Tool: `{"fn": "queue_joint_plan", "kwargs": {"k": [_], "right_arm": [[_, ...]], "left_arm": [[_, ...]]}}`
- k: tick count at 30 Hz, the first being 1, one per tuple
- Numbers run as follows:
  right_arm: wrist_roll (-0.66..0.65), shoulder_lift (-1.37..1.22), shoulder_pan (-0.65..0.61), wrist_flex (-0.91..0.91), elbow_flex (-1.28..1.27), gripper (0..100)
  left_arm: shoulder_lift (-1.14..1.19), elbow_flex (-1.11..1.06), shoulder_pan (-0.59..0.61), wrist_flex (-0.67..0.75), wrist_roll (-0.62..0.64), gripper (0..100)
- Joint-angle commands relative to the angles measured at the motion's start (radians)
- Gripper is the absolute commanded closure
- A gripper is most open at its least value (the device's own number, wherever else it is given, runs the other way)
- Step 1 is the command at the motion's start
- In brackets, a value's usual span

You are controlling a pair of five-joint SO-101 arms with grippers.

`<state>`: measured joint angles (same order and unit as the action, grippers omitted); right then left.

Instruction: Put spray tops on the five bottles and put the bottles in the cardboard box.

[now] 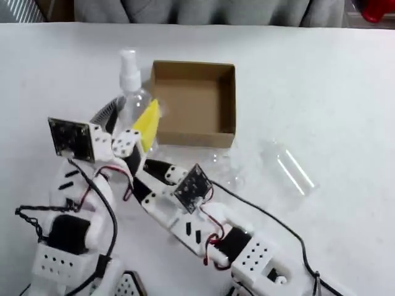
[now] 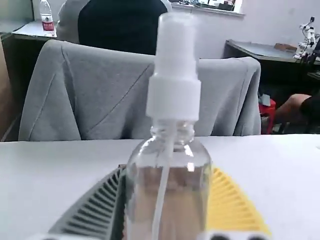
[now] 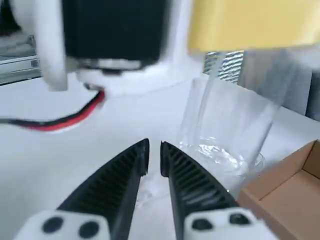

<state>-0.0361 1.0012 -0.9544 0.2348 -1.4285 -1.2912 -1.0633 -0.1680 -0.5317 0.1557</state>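
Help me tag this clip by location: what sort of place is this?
Probably an office or lab workroom. A grey upholstered chair stands behind the white table, and work desks carrying small equipment sit farther back along the wall.

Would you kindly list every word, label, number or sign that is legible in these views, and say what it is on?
No text can be read.
The small bottle on the far desk: red label, too small to read.
The spray bottle and the cardboard box: no print visible.
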Motion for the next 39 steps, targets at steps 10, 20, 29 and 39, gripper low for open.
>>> {"fn": "queue_joint_plan", "kwargs": {"k": [10, 20, 29, 39], "right_arm": [[-0.006, 0.016, 0.110, 0.022, 0.014, 98.4], [-0.006, 0.016, 0.147, 0.025, 0.017, 98.4], [-0.006, 0.024, 0.191, 0.027, 0.017, 98.4], [-0.005, 0.025, 0.191, 0.013, 0.011, 98.4]], "left_arm": [[-0.113, -0.008, -0.018, -0.072, 0.012, 98], [-0.117, -0.008, -0.016, -0.104, 0.012, 98], [-0.117, -0.035, -0.016, -0.104, 0.012, 98], [-0.111, -0.034, -0.008, -0.078, 0.012, 98]]}}
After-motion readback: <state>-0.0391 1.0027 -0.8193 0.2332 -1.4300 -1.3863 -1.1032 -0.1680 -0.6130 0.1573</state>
